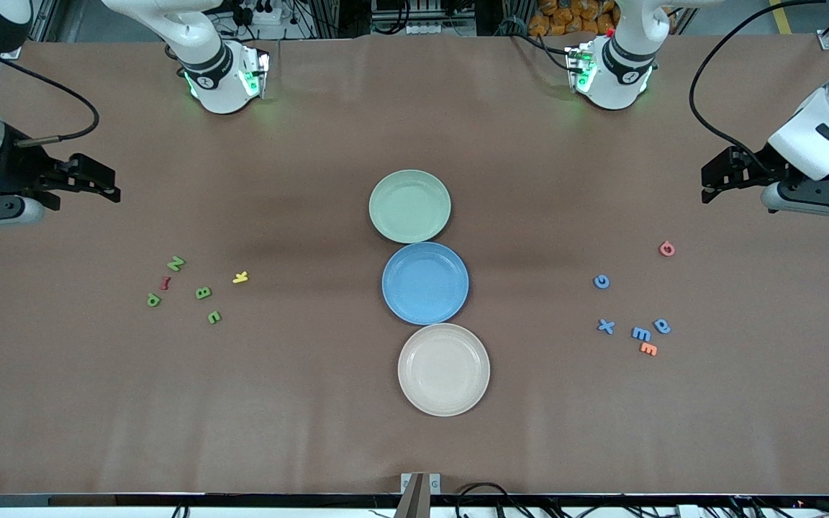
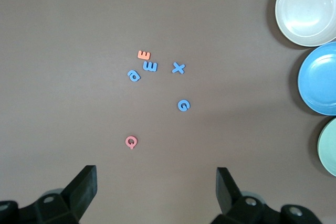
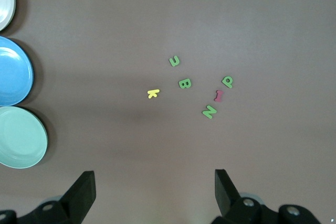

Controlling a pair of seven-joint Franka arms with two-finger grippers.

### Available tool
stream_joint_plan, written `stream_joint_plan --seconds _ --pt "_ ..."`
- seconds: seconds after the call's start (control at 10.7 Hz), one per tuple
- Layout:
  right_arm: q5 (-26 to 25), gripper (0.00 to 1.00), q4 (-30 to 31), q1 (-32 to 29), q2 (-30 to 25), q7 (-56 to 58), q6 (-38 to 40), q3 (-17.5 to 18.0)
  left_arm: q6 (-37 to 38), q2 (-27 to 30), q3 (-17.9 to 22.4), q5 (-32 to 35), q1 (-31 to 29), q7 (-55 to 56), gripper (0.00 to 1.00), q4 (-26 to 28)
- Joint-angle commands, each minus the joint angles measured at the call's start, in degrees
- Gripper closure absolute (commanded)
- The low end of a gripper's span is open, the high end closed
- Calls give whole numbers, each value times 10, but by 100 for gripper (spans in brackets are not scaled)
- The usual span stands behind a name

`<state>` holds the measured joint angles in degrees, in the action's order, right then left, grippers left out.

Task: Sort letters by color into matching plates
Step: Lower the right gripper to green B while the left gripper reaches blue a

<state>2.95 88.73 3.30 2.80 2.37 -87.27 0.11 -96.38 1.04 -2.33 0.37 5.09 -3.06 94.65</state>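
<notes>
Several green letters [image 1: 203, 293] [image 3: 185, 83] lie scattered toward the right arm's end of the table. Several blue letters [image 1: 606, 326] [image 2: 178, 68] lie toward the left arm's end. The pale green plate [image 1: 409, 206] and the blue plate [image 1: 425, 283] sit mid-table, touching, the blue one nearer the front camera. Both plates hold nothing. My right gripper [image 1: 109, 185] [image 3: 155, 190] hangs open above bare table, short of the green letters. My left gripper [image 1: 708, 183] [image 2: 157, 187] hangs open above bare table near the red Q, with nothing between its fingers.
A beige plate [image 1: 443, 369] sits nearest the front camera, against the blue one. A red letter [image 1: 165, 283] and a yellow K [image 1: 240, 277] lie among the green letters. An orange E [image 1: 648, 349] and a red Q [image 1: 666, 249] lie by the blue ones.
</notes>
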Motion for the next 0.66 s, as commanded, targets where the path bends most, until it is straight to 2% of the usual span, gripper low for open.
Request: stream_joint_plan --seconds 0.0,0.28,0.47,0.56 --pt "-1 0 22 14 -21 -11 -3 -5 -5 6 0 -12 -4 -14 0 6" --pt "-3 0 29 14 -18 -11 -10 -5 -5 5 0 -11 -3 -17 0 6" --pt "-3 0 80 9 -24 -10 -61 -5 -5 -4 0 7 4 -40 0 8" --pt "-3 0 106 9 -23 -10 -93 -5 -3 -15 -4 18 4 9 0 10"
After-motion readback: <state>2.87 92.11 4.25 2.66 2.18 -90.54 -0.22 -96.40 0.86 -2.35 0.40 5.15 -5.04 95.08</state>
